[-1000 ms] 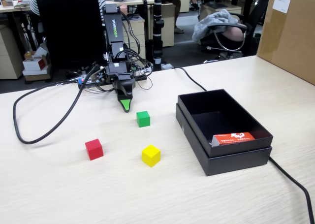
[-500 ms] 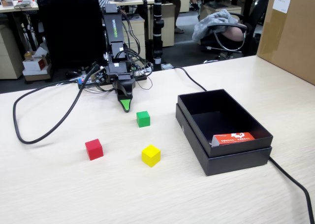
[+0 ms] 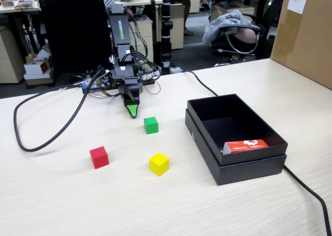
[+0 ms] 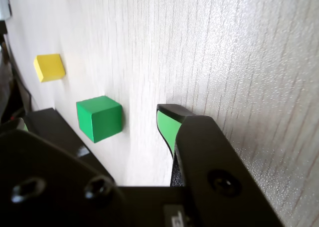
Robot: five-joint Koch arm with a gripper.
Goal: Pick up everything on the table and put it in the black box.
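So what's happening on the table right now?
Nothing is picked up yet. The gripper points down at the table, holding nothing. The green cube lies nearest it; the red cube and yellow cube lie closer to the camera. The black box holds only an orange-red packet.

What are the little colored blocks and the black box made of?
The red cube, green cube and yellow cube look like painted wood or plastic: flat matte color, crisp edges, no grain, so I can't say which. The black box looks like matte cardboard: thin straight walls, no shine.
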